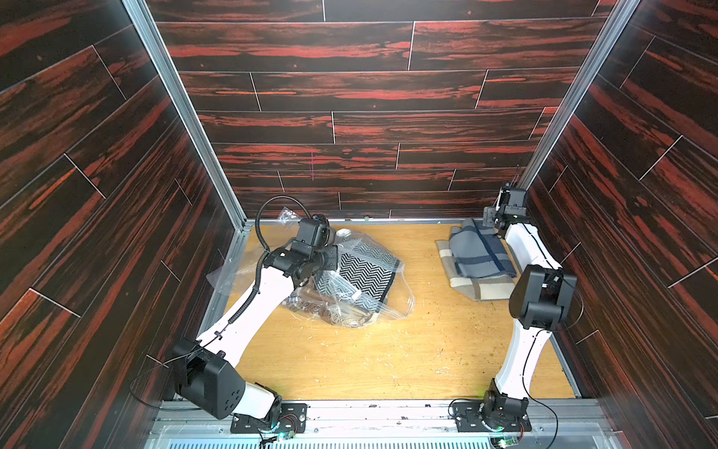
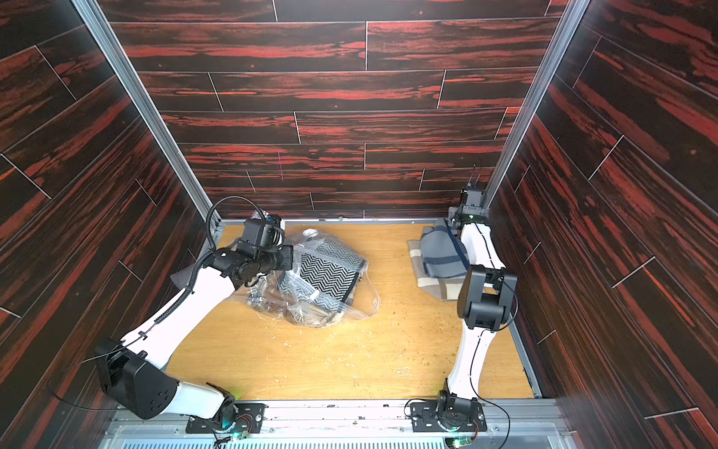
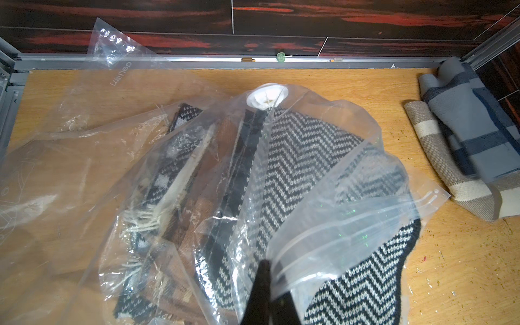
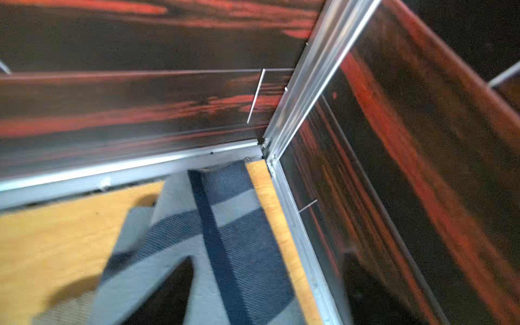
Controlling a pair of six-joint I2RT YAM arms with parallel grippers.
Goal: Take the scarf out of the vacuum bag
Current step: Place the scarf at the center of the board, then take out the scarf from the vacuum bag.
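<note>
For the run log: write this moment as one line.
left gripper: shut on vacuum bag | right gripper: open over blue-grey scarf | chevron scarf: mostly in bag | blue-grey scarf: out, on beige scarf

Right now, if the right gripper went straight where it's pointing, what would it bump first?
Probably the blue-grey striped scarf, just ahead of the right gripper; past it, the metal corner post. Depth is unclear.

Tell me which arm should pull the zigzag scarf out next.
Right, probably. The left pincer is shut on the vacuum bag at its zip edge; the right pincer hovers over the blue scarf, and the zigzag scarf pokes out toward that side.
</note>
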